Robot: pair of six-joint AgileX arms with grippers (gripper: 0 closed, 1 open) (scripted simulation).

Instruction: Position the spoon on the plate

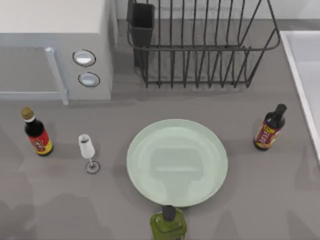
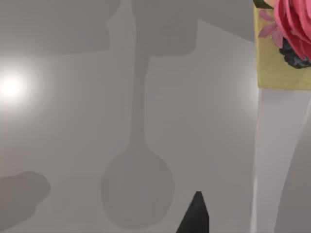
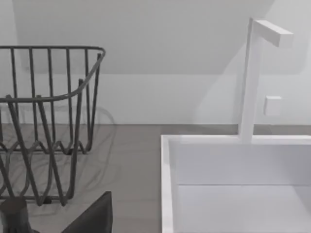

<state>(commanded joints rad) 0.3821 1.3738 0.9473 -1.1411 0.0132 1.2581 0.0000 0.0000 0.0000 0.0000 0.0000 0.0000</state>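
Three bottles stand around the plate (image 1: 177, 162), which lies flat near the middle of the grey tabletop (image 1: 260, 200); it is round, pale mint-green and glossy, with soft reflections across its face. A green bottle with a dark cap (image 1: 169, 225) stands at the plate's near edge, just touching its rim as seen from above. A dark bottle with a red label (image 1: 270, 129) stands to the plate's right, apart from it. A second dark bottle with a red label and a tan cap (image 1: 37, 134) stands well off to the left. Between that bottle and the plate stands a small white wine glass (image 1: 88, 150), upright on its round foot.

At the back left sits a pale microwave (image 1: 55, 45) with two round dials; at the back centre is a dark wire dish rack (image 1: 200, 45) with a dark cup-like holder at its left corner; a white sink (image 1: 305, 65) runs along the right edge.

In the left wrist view, a dark tip of the left hand (image 2: 196, 216) rises before a pale grey surface; a shadow with a thin stem and an oval end falls on that surface; a yellow box printed with a pink flower (image 2: 284, 48) sits to one side. Whether this hand is spread or pressed together cannot be told.

In the right wrist view, a dark part of the right hand (image 3: 95, 216) shows near the dish rack, the sink and a white faucet (image 3: 252, 77); its state cannot be told either.
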